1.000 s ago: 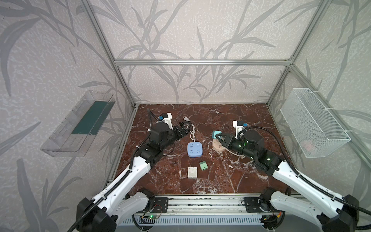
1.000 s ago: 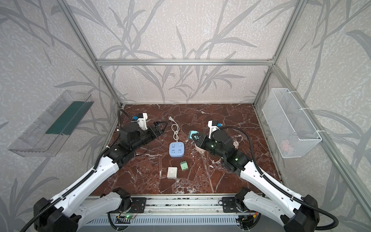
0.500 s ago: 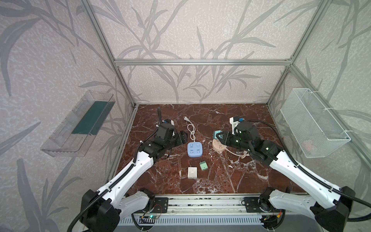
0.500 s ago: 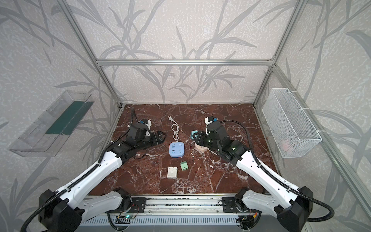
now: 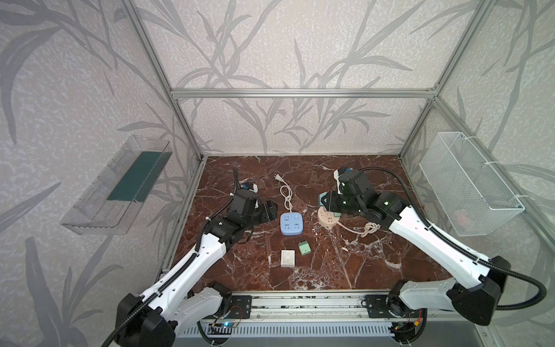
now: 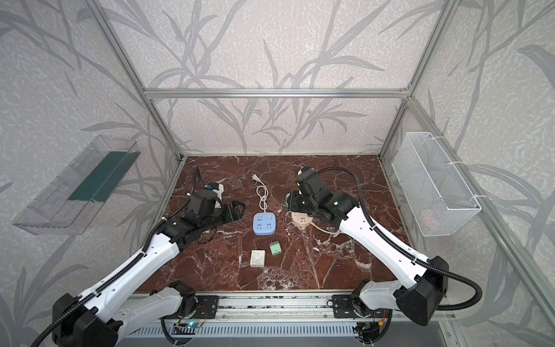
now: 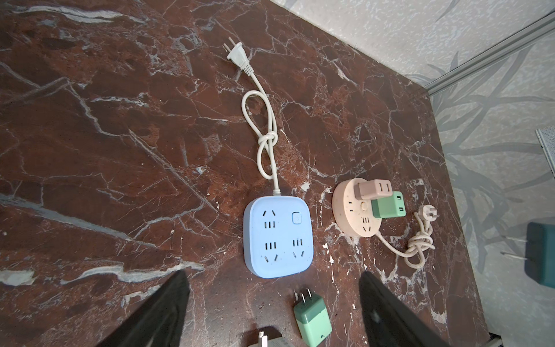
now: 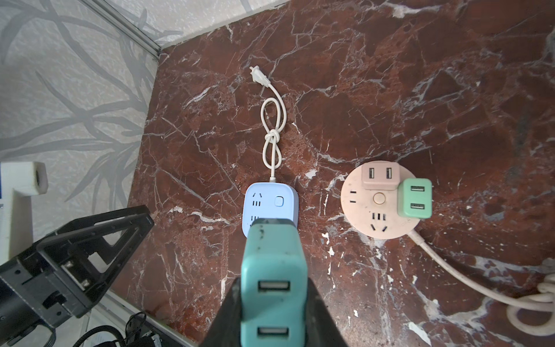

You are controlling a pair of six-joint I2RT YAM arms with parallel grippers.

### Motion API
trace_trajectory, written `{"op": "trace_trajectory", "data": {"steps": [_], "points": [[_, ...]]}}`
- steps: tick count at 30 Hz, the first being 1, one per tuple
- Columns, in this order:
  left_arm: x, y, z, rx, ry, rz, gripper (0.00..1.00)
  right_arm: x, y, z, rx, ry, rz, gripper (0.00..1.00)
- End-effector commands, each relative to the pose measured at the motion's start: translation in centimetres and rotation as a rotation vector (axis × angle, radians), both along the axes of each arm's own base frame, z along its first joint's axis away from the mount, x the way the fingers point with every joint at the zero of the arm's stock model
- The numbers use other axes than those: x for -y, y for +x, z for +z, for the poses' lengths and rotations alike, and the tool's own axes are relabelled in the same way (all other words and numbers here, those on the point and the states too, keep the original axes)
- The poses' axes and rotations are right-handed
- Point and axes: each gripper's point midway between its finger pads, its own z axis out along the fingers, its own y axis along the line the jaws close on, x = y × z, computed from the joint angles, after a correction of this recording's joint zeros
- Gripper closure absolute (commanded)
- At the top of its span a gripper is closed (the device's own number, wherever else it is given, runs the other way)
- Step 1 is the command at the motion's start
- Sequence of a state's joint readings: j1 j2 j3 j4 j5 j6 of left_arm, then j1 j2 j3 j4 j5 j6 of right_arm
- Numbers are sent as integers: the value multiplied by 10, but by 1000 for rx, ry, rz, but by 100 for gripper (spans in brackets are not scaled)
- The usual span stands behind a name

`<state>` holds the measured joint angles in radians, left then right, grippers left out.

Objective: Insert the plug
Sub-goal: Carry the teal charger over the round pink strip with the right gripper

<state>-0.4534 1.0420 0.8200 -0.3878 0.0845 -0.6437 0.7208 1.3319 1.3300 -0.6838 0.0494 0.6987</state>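
Observation:
My right gripper (image 8: 273, 300) is shut on a teal two-port plug (image 8: 271, 255). It hangs above the table between the blue square power strip (image 8: 270, 204) and the round beige socket (image 8: 378, 201). In both top views the teal plug (image 5: 322, 199) (image 6: 290, 199) sits just behind the round socket (image 5: 329, 217) (image 6: 301, 220). A pink plug (image 7: 372, 192) and a green plug (image 7: 389, 205) stand in that socket. My left gripper (image 7: 273, 273) is open and empty, just left of the blue strip (image 5: 291, 222) (image 6: 264, 223).
A loose green plug (image 7: 312, 321) (image 5: 304, 248) and a white plug (image 5: 287, 258) lie in front of the blue strip. The strip's knotted white cord (image 7: 264, 141) runs toward the back. A wire basket (image 5: 468, 183) hangs on the right wall and a clear shelf (image 5: 120, 186) on the left wall.
My left gripper has come down and toward the front, ending beside the blue strip. The right wrist has turned while the teal plug stays in nearly the same spot.

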Motion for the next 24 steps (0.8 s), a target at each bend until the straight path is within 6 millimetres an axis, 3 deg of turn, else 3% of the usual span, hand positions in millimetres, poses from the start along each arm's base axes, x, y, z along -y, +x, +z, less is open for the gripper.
{"op": "trace_trajectory", "data": {"steps": [1,12,24], "points": [[-1,-1,-1,9,2,-10,15,9,0,-3,-5,-97,6,100],[6,-3,-5,4,-22,-48,16,-2,13,-33,-105,-191,11,100],[12,-3,-13,-14,-42,-75,17,5,31,-78,-177,-296,-2,100]]}}
